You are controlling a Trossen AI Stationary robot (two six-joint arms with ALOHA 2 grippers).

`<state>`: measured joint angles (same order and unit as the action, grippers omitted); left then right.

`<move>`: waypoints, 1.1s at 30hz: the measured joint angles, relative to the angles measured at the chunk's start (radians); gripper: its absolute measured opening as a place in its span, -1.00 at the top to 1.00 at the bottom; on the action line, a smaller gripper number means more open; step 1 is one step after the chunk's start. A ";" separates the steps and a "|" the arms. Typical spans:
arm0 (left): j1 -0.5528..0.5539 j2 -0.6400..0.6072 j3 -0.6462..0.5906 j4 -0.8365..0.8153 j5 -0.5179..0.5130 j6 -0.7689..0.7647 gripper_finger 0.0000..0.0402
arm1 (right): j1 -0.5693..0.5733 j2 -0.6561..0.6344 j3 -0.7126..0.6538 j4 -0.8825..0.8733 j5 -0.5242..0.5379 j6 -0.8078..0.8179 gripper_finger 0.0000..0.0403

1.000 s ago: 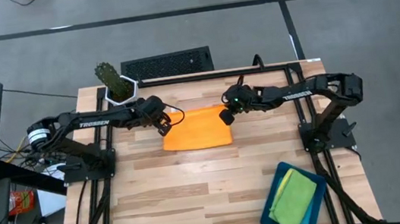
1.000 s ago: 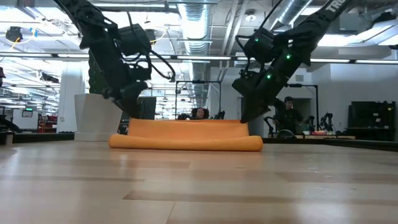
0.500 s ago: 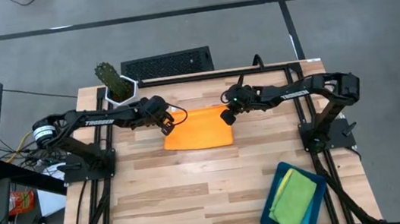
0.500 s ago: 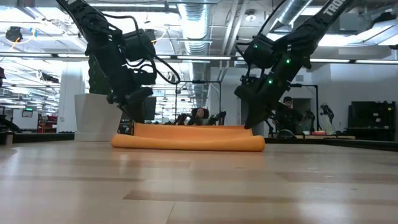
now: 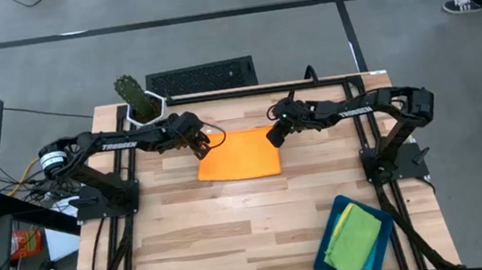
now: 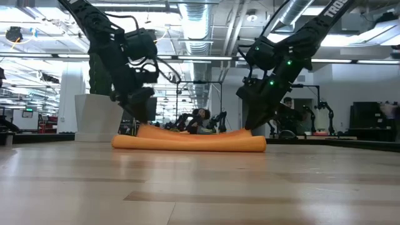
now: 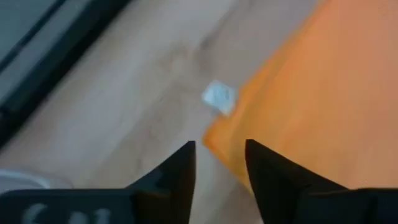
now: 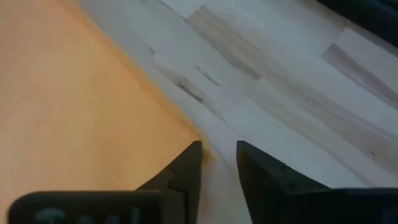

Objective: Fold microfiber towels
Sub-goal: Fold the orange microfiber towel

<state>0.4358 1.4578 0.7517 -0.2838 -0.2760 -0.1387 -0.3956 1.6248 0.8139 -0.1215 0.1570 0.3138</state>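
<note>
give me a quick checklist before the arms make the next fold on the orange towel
1. Orange towel folded once, but far edge still raised off the table: not yet ok.
2. Left gripper let go, fingers apart at the towel's far left corner: ok.
3. Right gripper let go, fingers apart at the far right corner: ok.
4. Nothing caught between either pair of fingers: ok.
5. Towel edges lined up evenly: cannot tell.
6. Tray with the green towel well away from the working area: ok.
</note>
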 joint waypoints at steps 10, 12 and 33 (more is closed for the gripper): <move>0.052 -0.001 0.043 -0.037 0.053 -0.053 -0.04 | -0.014 -0.087 0.000 0.004 -0.002 0.028 0.13; 0.061 -0.009 0.043 -0.030 0.135 -0.097 -0.06 | 0.005 -0.117 0.000 0.025 -0.015 0.036 0.13; -0.262 -0.296 -0.541 0.785 0.214 -0.432 0.96 | 0.404 0.068 -0.384 0.927 0.006 0.256 0.89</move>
<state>0.1742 1.1618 0.2104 0.5014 -0.0623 -0.5709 0.0083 1.6930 0.4301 0.8058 0.1626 0.5697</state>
